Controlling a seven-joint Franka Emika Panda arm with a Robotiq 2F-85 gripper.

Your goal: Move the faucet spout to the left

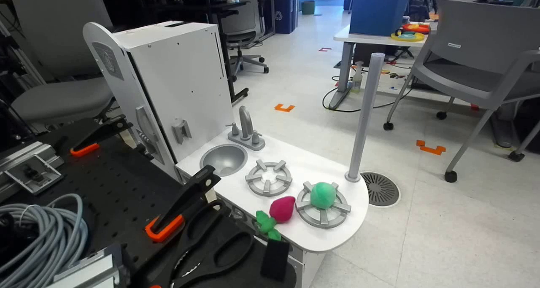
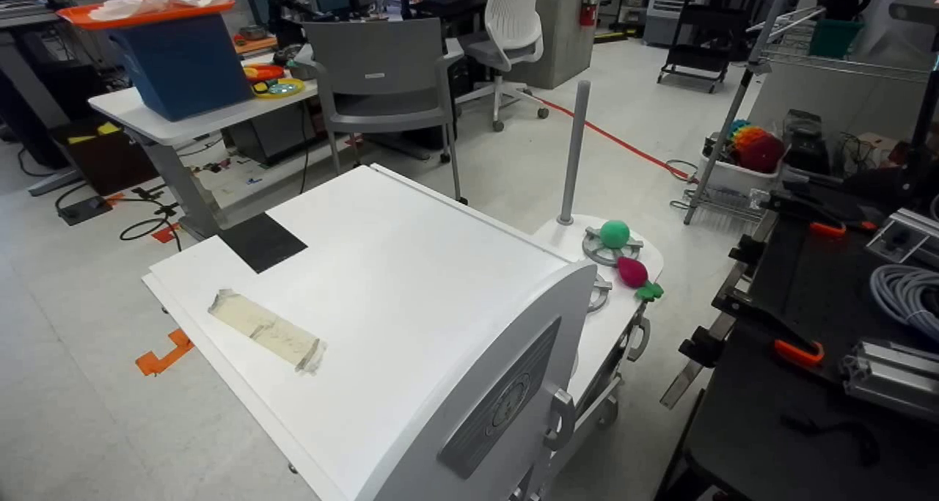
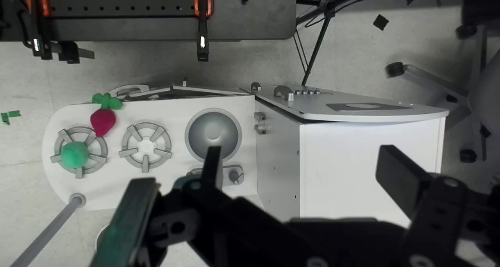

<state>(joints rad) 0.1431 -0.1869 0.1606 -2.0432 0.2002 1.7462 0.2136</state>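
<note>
Wrist view shows my jaws standing wide apart, with nothing gripped. In an exterior view, at right of the cabinet [image 1: 185, 75] and behind the sink bowl [image 1: 222, 159], I find the faucet spout [image 1: 247, 127], upright. I think it is best to bring the jaws nearly together, come down beside it, and push its side slowly to the left. The white desk [image 1: 314, 168] carries also a burner [image 1: 266, 189], a toy radish [image 1: 282, 209], a green ball [image 1: 323, 195] and a pole [image 1: 365, 115]; farther right, on the floor [image 1: 472, 233], stands a chair [image 1: 468, 60].
</note>
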